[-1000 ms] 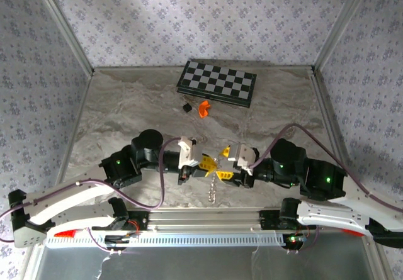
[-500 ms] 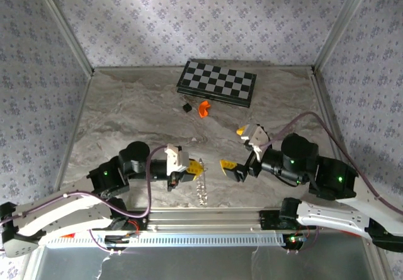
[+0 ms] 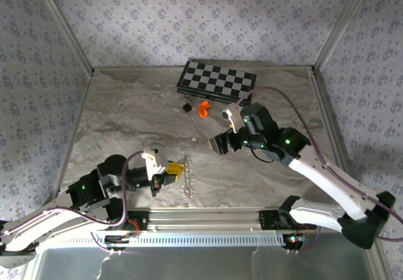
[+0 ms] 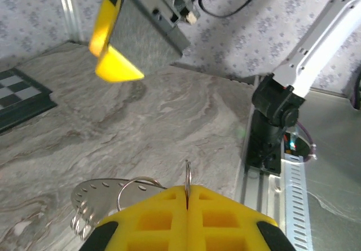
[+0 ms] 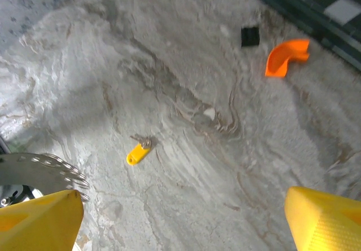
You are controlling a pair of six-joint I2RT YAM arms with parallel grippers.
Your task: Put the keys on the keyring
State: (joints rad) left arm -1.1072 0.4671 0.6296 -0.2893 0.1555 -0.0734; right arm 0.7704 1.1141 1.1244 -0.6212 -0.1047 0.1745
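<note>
Left gripper (image 4: 187, 196) pinches the silvery, toothed keyring (image 4: 104, 192).

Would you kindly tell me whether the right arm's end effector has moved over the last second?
Yes. The right end effector has moved away from the table's near edge, closer to the black-and-white chessboard.

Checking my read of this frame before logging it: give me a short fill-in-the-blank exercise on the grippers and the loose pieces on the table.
1. The left gripper has its jaws ____ on the silvery metal keyring.
2. The right gripper has its jaws wide ____, holding nothing.
3. The tiny yellow key lies loose on the grey marble ____.
4. The bright orange curved piece lies beside the small black ____.
Missing words: shut; open; table; cube.
</note>
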